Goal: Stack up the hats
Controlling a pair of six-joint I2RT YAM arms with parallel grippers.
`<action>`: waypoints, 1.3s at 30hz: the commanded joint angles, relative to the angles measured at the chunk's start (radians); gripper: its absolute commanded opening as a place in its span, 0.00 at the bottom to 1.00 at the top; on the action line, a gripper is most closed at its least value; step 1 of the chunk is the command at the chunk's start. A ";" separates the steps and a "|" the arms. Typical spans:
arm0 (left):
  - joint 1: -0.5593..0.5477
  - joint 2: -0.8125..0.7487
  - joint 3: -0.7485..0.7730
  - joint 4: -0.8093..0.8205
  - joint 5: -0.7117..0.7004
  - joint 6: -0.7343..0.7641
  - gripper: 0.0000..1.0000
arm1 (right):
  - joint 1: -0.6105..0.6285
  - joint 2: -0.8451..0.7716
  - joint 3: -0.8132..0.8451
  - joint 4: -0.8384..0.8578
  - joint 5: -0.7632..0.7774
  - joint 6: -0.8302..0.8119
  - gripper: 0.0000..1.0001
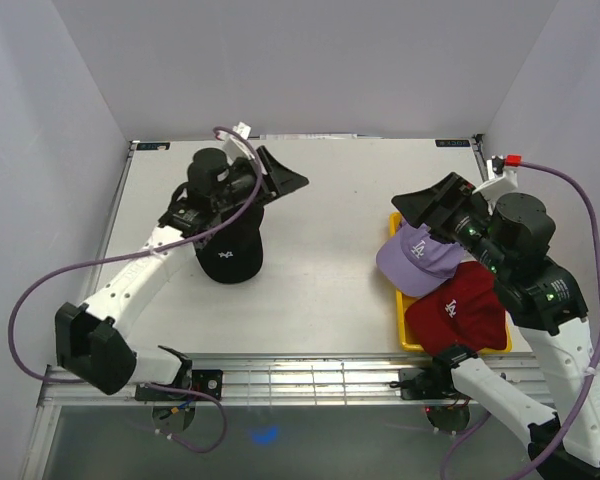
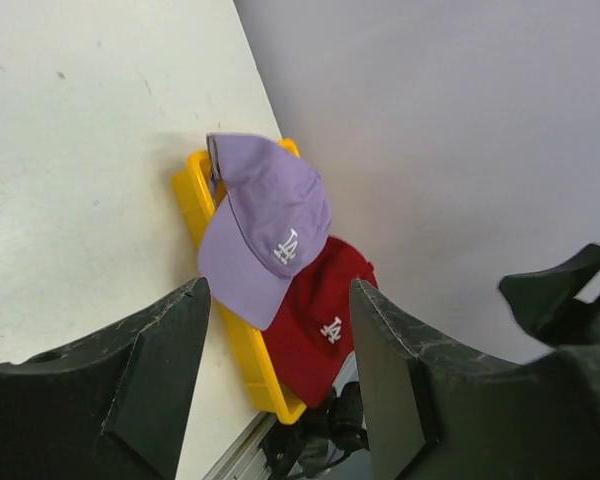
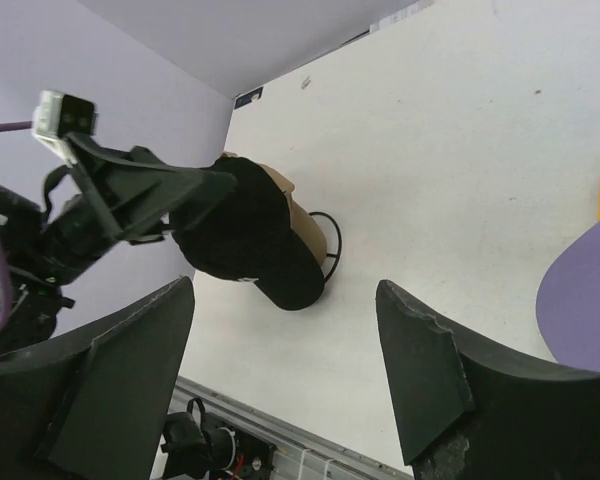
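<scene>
So starting on the left of the counter (image 1: 330, 270): we've got the black cap (image 1: 228, 255) with its white logo parked towards the left edge, roughly midway between the far and near edges. It's sitting on top of a tan cap (image 3: 302, 222), which only peeks out from underneath in the right wrist view. The left end effector (image 1: 285, 180) hangs over the far side of that pile with its fingers spread and nothing between them, so it's released. It doesn't touch the black crown. The middle of the counter is just bare surface. Over by the near right corner there's the yellow tray (image 1: 402, 315), lying along the right edge. The lavender cap (image 1: 420, 258) sits at its far end, partly spilling over the tray's rim and overlapping the dark red cap (image 1: 465, 305), which fills the near end. The right end effector (image 1: 418, 205) hovers just beyond the lavender cap, pointing towards the left, fingers wide apart and empty too.
</scene>
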 commanded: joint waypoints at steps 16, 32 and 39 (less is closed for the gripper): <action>-0.389 0.609 0.048 0.318 -0.081 -0.082 0.71 | -0.004 0.047 0.028 -0.061 -0.070 -0.041 0.79; -0.423 0.818 0.065 0.617 -0.021 -0.251 0.72 | -0.006 0.066 -0.001 -0.048 -0.088 -0.078 0.79; -0.428 0.864 0.043 0.749 -0.004 -0.334 0.71 | -0.006 0.067 -0.019 -0.037 -0.097 -0.083 0.79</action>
